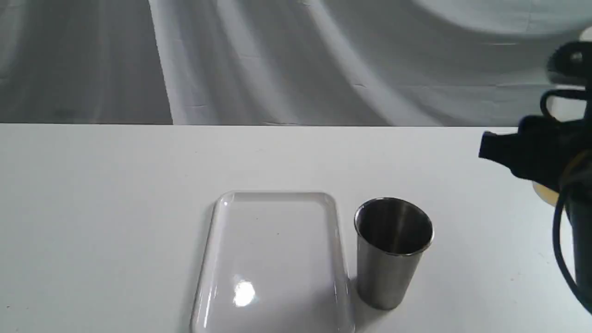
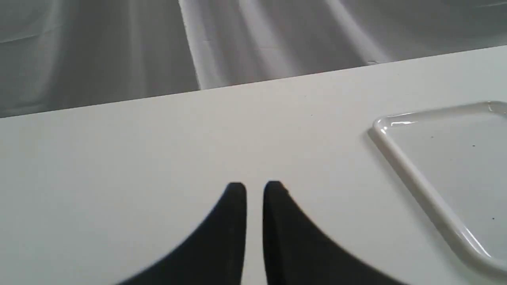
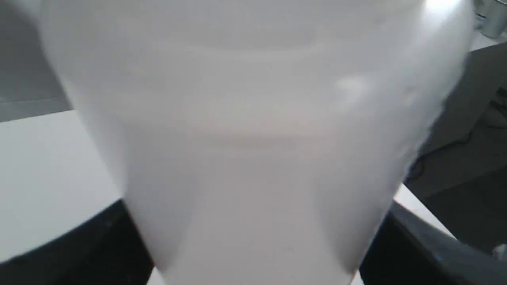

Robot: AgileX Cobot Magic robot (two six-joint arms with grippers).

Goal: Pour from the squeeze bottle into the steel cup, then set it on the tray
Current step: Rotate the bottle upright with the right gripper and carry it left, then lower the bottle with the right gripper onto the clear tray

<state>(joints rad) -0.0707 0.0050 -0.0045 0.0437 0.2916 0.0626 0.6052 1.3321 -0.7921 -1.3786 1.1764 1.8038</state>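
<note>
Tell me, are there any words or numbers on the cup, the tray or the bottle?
There are no words, numbers or signs to read in any of the pictures.
The cup: plain steel, nothing written on it.
The tray: clear plastic, nothing written on it.
The bottle: a blurred white side close up in the right wrist view, with no label showing.

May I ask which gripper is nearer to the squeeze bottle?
Right. The right gripper has the squeeze bottle between its fingers; the left gripper hangs over the table beside the tray.
</note>
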